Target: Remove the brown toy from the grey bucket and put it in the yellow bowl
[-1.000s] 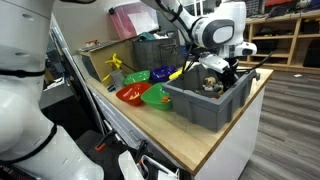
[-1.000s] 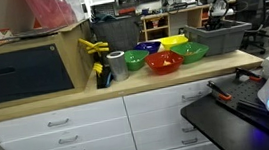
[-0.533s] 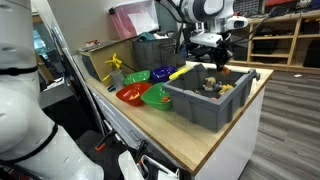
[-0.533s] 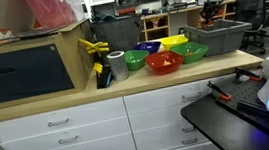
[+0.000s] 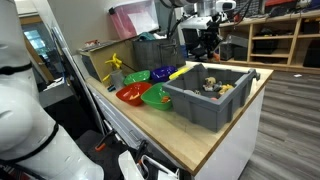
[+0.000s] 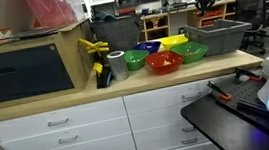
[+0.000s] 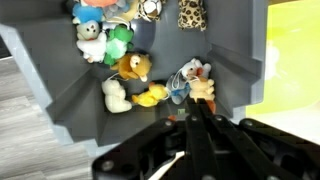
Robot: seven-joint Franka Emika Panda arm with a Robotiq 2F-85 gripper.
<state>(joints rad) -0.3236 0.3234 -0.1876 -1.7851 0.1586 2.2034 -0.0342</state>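
Raised since half a second ago: end effector (image 5: pixel 207 44), in an exterior view well above grey bucket (image 5: pixel 205 108). In an exterior view, yellow bowl (image 6: pixel 174 41) sits near that bucket. Wrist view: end effector looks closed on something small; brown toy (image 7: pixel 133 67) lies in grey bucket. You likely need to carry the held item to the yellow bowl.

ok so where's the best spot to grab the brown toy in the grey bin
Probably the rounded middle of the brown toy, coming straight down from above: the walls of the grey bucket block any sideways approach. In the wrist view a green toy and a yellow toy sit close, so aim between them.
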